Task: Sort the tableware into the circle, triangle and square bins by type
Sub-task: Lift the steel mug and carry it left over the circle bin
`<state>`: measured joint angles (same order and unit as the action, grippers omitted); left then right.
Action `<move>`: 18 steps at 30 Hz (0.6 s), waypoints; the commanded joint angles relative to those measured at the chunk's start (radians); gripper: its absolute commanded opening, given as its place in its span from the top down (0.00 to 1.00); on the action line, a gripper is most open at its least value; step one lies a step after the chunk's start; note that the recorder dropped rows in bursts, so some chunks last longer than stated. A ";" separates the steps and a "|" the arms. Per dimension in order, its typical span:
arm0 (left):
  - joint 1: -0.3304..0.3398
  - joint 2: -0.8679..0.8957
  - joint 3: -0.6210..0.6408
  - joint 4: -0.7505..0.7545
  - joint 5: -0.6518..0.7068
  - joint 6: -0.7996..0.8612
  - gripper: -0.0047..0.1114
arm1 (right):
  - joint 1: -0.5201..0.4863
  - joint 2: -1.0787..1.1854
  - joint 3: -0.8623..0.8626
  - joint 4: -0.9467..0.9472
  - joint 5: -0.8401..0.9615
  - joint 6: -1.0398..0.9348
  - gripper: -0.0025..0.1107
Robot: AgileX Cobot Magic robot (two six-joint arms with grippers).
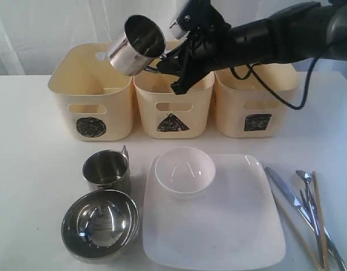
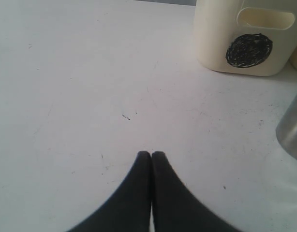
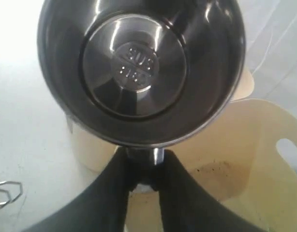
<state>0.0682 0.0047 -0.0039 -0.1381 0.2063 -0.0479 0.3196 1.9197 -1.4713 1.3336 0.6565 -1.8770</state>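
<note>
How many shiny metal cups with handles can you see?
2. The lifted mug hangs in the right end effector near the circle bin. The second mug stands on the table beside the steel bowl. Another could hide inside a bin.

Three cream bins: a circle bin, a triangle bin, a square bin. Two steel mugs: a raised mug, a standing mug. One steel bowl. One small white bowl. One white square plate. Two wooden chopsticks. Steel cutlery: one knife, one spoon; overlapping pieces hide any more.
</note>
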 commanded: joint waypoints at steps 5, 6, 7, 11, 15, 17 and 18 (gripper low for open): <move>-0.001 -0.005 0.004 -0.003 -0.004 0.001 0.96 | 0.002 0.101 -0.151 0.076 0.131 -0.005 0.98; -0.001 -0.005 0.004 -0.003 -0.004 0.001 0.96 | 0.004 0.101 -0.155 0.079 0.131 -0.005 0.98; -0.001 -0.005 0.004 -0.003 -0.004 0.001 0.96 | 0.009 0.101 -0.158 0.079 0.125 -0.005 0.98; -0.001 -0.005 0.004 -0.003 -0.004 0.001 0.96 | 0.019 0.102 -0.184 0.079 0.110 -0.006 0.98; -0.001 -0.005 0.004 -0.003 -0.004 0.001 0.96 | 0.041 0.110 -0.205 0.083 0.047 -0.011 0.98; -0.001 -0.005 0.004 -0.003 -0.004 0.001 0.96 | 0.054 0.120 -0.217 0.083 0.035 -0.011 0.98; -0.001 -0.005 0.004 -0.003 -0.004 0.001 0.96 | 0.059 0.124 -0.219 0.083 0.034 -0.011 0.98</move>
<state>0.0682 0.0047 -0.0039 -0.1381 0.2063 -0.0479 0.3645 2.0337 -1.6748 1.3965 0.7074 -1.8770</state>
